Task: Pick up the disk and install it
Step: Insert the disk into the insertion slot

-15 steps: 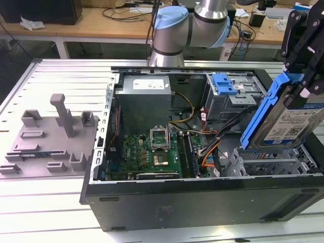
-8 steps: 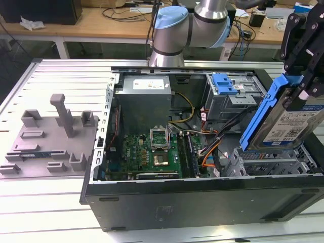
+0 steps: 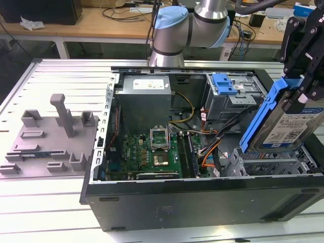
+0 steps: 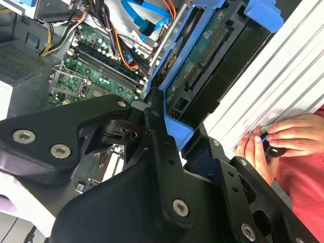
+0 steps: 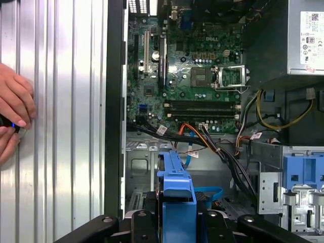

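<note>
The gripper [image 3: 305,87] is half open around the disk [image 3: 289,124], which hangs tilted beneath it, over the open computer case's [image 3: 202,200] drive cage [image 3: 268,164].

Bright even light, soft shadows, glare on metal table [image 4: 283,71]

A ribbed silver tabletop [image 3: 61,76] of metal slats lies under even, bright light. Behind the tabletop runs a long wooden desk [image 3: 101,23] on white legs [image 3: 63,48], with loose cables [image 3: 126,12] lying on it. A black box [image 3: 40,10] stands on the desk beyond the tabletop's far corner, at the exterior view's left.
</note>
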You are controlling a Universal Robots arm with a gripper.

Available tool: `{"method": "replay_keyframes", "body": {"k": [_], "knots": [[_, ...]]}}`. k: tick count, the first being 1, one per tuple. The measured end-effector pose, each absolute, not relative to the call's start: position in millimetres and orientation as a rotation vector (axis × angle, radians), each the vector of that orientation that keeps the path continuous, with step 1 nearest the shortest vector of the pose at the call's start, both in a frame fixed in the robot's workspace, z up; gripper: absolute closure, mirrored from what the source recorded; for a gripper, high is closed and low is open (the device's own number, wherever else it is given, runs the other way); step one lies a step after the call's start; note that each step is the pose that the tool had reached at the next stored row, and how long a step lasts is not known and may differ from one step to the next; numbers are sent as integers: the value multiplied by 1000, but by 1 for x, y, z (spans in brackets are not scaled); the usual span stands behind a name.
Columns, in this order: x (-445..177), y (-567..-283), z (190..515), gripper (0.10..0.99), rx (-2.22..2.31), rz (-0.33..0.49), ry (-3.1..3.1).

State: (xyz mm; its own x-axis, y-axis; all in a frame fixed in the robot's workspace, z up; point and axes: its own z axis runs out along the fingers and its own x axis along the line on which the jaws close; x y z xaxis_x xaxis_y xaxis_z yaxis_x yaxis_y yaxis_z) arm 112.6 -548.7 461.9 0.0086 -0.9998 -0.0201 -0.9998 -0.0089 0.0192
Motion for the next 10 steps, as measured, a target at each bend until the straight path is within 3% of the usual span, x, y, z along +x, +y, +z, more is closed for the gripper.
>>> {"method": "replay_keyframes", "body": {"k": [10], "knots": [[114, -549, 456, 722, -2231, 44, 2211]]}}
